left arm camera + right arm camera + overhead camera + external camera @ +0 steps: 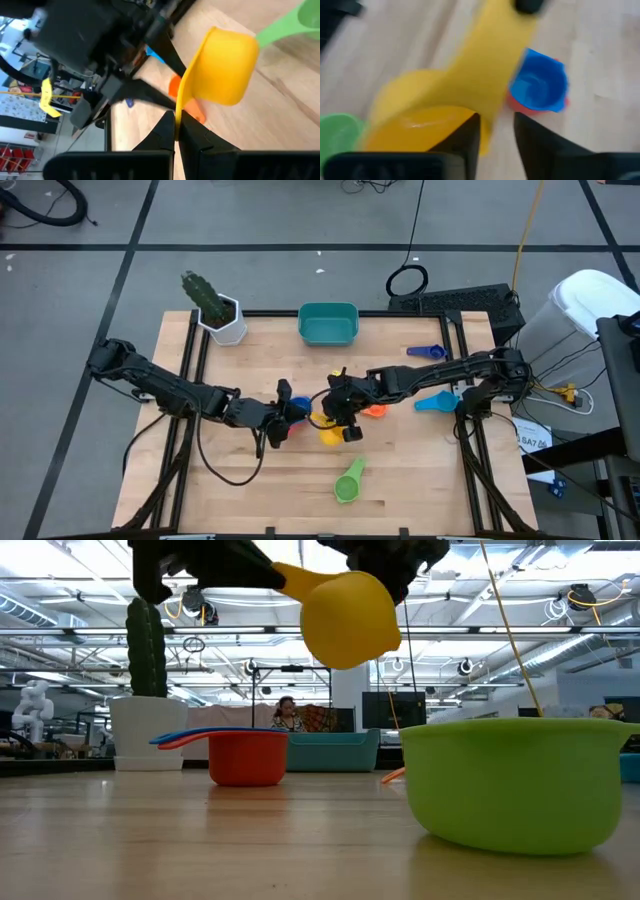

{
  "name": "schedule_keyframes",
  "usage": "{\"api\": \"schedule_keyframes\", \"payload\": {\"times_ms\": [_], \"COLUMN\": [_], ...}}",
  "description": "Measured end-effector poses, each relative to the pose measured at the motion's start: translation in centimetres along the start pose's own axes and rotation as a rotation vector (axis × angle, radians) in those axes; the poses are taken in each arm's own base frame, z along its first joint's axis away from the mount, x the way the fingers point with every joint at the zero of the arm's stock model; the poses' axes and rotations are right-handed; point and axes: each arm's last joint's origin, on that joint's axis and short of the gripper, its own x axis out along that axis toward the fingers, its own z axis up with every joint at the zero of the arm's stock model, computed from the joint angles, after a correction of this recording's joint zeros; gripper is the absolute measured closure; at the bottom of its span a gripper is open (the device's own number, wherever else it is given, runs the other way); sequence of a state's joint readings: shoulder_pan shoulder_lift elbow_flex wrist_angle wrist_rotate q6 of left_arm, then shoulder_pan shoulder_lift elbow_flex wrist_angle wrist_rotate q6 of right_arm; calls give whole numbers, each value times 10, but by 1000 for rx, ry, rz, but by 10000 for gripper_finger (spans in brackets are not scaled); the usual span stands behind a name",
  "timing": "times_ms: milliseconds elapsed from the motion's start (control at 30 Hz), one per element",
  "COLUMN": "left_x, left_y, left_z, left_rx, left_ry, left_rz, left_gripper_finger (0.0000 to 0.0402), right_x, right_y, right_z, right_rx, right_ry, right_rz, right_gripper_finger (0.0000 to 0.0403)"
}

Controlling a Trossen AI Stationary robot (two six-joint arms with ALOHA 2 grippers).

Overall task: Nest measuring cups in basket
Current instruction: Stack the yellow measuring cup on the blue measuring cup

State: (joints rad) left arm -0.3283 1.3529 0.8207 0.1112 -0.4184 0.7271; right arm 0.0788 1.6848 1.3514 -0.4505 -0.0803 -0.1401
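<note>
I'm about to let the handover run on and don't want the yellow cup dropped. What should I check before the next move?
1. Left gripper shut on the yellow cup's handle: ok.
2. Right gripper has let go: ok, its fingers stand apart and the table shows between them.
3. Yellow cup is off the table: ok, it hangs high in the low view.
4. Basket free to receive: ok, nothing shows in it.
5. Blue cup sits in the red cup: ok, but both stand on the table, not in the basket.
</note>
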Motion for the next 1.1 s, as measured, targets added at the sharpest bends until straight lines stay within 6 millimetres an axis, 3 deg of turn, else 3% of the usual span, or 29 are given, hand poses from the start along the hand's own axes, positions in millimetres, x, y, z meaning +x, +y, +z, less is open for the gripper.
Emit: {"api": "schedule_keyframes", "payload": {"times_ms": [233, 333, 433, 667, 867, 1100], "left_x": [0, -2, -4, -13, -29, -40], "left_y": [3, 2, 0, -13, -30, -55], "left_z": [-3, -5, -5, -2, -6, -6], "left_rx": [-23, -21, -21, -74, -99, -157], "left_ry": [87, 162, 217, 296, 438, 429], "left_rz": [93, 147, 201, 267, 429, 410], "left_gripper_finger": [396, 396, 396, 396, 396, 396], "right_x": [-10, -22, -30, -39, -43, -45], "right_y": [-9, -14, -17, -20, -24, -23], "right_z": [-8, -17, -22, -37, -45, -49], "right_rx": [28, 47, 84, 173, 223, 210], "right_ry": [116, 220, 264, 367, 432, 488], "right_rz": [-386, -631, -765, -810, -813, -806], "right_gripper_finger": [169, 146, 138, 145, 146, 147]}}
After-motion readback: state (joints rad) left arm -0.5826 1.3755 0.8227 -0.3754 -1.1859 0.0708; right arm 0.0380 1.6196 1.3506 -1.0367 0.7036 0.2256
